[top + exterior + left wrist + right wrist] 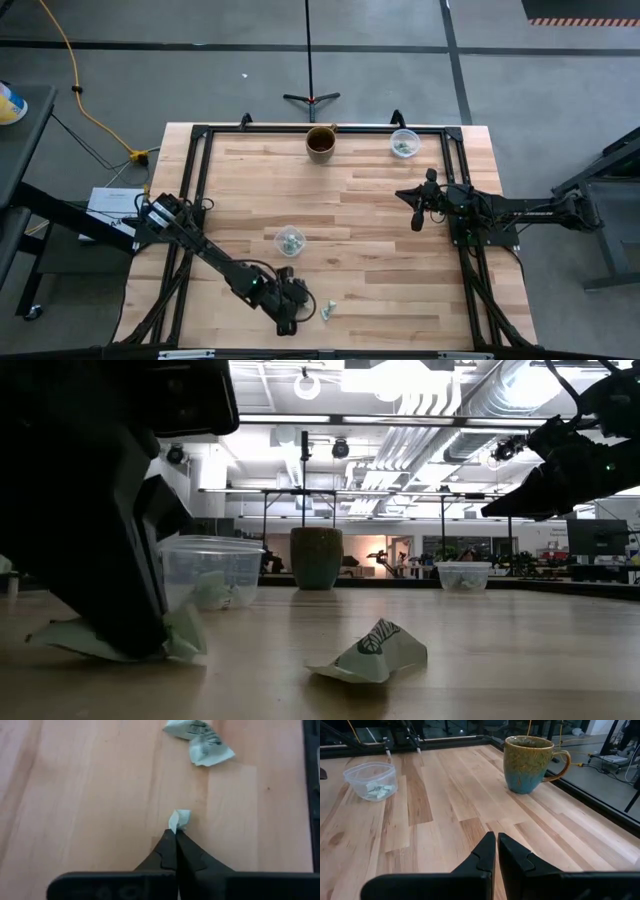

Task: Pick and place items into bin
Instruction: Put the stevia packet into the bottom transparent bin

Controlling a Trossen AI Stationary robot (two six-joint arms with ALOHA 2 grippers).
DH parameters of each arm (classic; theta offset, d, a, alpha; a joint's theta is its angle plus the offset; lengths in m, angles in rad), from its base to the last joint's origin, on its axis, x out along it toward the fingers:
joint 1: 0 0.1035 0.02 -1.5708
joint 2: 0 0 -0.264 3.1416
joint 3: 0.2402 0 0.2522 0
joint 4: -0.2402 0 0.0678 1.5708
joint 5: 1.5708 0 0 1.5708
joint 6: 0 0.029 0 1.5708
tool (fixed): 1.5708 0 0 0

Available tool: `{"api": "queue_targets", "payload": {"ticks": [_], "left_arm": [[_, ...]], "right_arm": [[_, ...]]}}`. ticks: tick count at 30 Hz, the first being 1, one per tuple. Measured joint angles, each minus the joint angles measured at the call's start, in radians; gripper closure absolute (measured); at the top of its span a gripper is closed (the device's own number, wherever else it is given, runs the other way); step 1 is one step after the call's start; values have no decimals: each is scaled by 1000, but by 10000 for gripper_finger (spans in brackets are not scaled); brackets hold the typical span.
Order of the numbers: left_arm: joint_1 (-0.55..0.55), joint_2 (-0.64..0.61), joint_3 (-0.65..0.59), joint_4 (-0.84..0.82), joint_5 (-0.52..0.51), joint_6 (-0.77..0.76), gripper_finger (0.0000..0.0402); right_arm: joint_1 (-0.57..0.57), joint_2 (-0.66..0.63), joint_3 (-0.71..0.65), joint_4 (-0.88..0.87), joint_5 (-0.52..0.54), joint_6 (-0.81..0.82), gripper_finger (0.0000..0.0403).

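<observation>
My left gripper [176,832] is low over the table's near edge [290,322], shut on a small pale green-and-white wrapper [179,819]. A second crumpled wrapper [200,740] lies loose on the wood just to its right [328,310], [372,653]. A clear cup [290,241] holding wrappers stands on the table behind the left gripper. Another clear cup [404,144] with wrappers stands at the far edge. My right gripper [418,218] hangs shut above the table's right part, touching nothing. My left gripper pinches the wrapper between its two fingertips, and a crumpled tip [180,816] shows just past them. The fingers come slanting down from above. In the low view the wrapper [185,632] spreads out on both sides of the fingers and lies on the table.
A green-brown mug [321,143] stands at the middle of the far edge, left of the far cup [371,780]. A black frame rail [465,250] runs along the table's sides. Bare wood lies between the near cup and the right arm.
</observation>
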Motion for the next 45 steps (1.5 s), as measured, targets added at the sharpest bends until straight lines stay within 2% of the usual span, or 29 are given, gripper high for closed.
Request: {"api": "queue_targets", "payload": {"ticks": [4,9,12,16,20,23,28,32,42,45], "left_arm": [[-1,-16,4,-7,7,13,370],[-4,-86,81,-180,-2,131,379],[-3,-145,173,-401,-133,149,379],[14,-159,265,-699,-297,145,379],[72,-164,286,-835,-337,137,379],[134,-162,253,-827,-307,141,379],[204,-163,224,-834,-314,186,379],[252,-163,208,-813,-245,223,371],[306,-163,204,-813,-242,201,225],[287,-163,242,-703,-231,268,195]], "right_arm": [[0,0,0,0,0,-7,391],[0,0,0,0,0,-8,391],[0,0,0,0,0,-8,391],[0,0,0,1,0,-8,391],[0,0,0,2,0,-8,391],[0,0,0,2,0,-11,391],[0,0,0,2,-1,-11,391],[0,0,0,2,-1,-11,391],[0,0,0,-5,-22,-11,391],[0,0,0,-5,-22,-11,391]]}}
